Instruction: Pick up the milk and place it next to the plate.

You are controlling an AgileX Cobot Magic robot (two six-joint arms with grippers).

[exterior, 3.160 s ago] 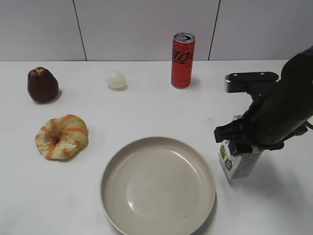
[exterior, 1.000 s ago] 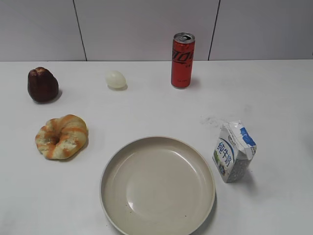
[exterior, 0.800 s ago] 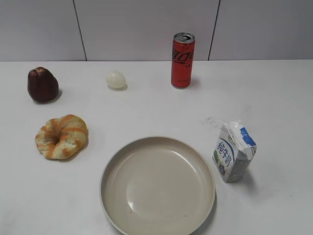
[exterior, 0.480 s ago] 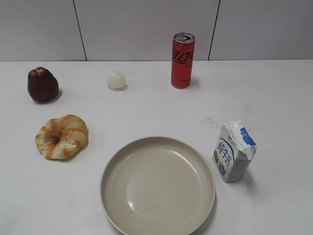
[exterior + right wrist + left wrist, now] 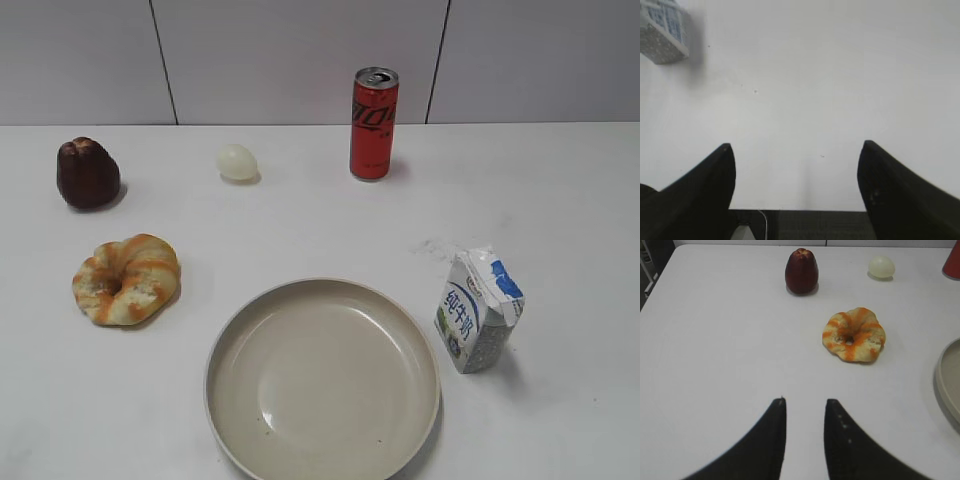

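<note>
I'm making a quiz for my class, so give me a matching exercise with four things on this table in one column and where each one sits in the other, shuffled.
Column one:
1. milk
2. red can
3. dark red fruit
4. striped bread ring

Column two:
A. far left, near the wall
B. just right of the plate
C. left of the plate, nearer the camera than the fruit
D. at the back, by the wall

Pairs: 1-B, 2-D, 3-A, 4-C
</note>
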